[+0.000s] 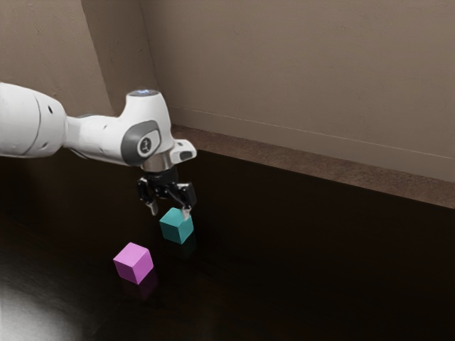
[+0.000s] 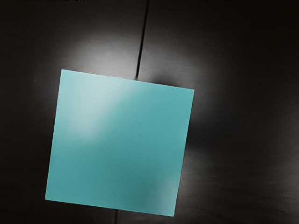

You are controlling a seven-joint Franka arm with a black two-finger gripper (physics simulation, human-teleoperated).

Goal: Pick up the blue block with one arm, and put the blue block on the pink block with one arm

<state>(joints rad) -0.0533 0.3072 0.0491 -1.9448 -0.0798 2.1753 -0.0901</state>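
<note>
Two blocks sit on your dark table (image 1: 320, 270), well in from its far edge. The blue block (image 1: 176, 227), which renders closer to teal, is the farther of the two. The pink block (image 1: 133, 262) lies near it but apart, closer to the table's near edge and toward the exterior view's left.

Your end effector (image 1: 170, 207) hangs directly over the blue block, pointing straight down from the white arm (image 1: 85, 135). Its fingers are apart, with nothing clamped between them. The tips look level with the block's top or just above it, and you cannot tell from here whether the farther tip brushes the top edge. In the wrist view the blue block (image 2: 119, 144) sits square under the hand, resting flat across a seam in the table (image 2: 142, 37), with its sides turned a little off the picture's edges.

The step in hand, by my reading, is the approach for the pick. Nothing is lifted yet and the stacking has not begun.

The next move probably calls for three things:
- Check that the fingers line up with two opposite faces of the blue block, since it looks slightly rotated under the hand.
- Lower until the fingers straddle its sides, then bring them together on it.
- Lift high enough to clear the pink block before carrying it across.

A corner grip could twist the block as you lift.
</note>
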